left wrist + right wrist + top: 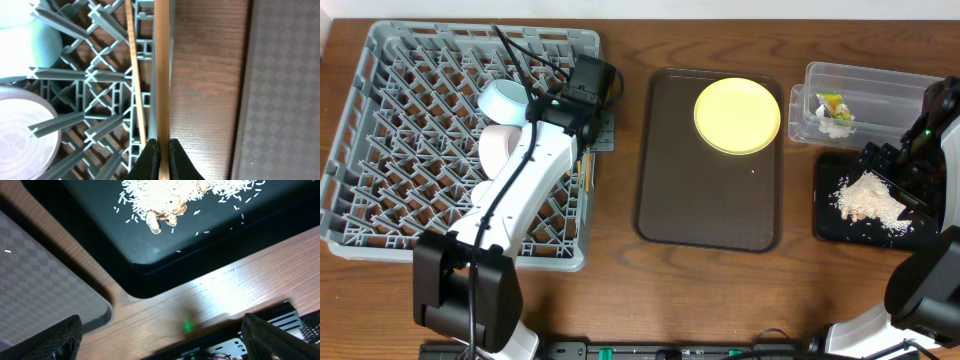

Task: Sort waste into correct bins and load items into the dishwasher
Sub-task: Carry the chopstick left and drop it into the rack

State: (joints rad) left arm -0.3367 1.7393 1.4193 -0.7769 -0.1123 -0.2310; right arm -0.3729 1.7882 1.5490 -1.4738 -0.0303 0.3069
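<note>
My left gripper (pixel 163 145) is shut on one wooden chopstick (pixel 162 75) over the right rim of the grey dish rack (pixel 390 130). The second chopstick (pixel 135 75) lies on the rack lattice beside it. The light blue bowl (pixel 505 98), the white bowl (pixel 498 145) and the white cup (pixel 483 191) sit in the rack. The yellow plate (pixel 737 115) lies on the brown serving tray (pixel 705 200). My right gripper (pixel 165 340) is open and empty above the black tray (pixel 828 225), which holds rice crumbs (pixel 868 197). The clear tub (pixel 880 85) holds the wrapper (pixel 832 104) and white paper (pixel 834 125).
The brown serving tray stands between the rack and the two bins, with bare wood on either side. The table's front edge and a black rail (pixel 260 330) lie well away from my right gripper. The left arm (pixel 530 175) stretches across the rack's right half.
</note>
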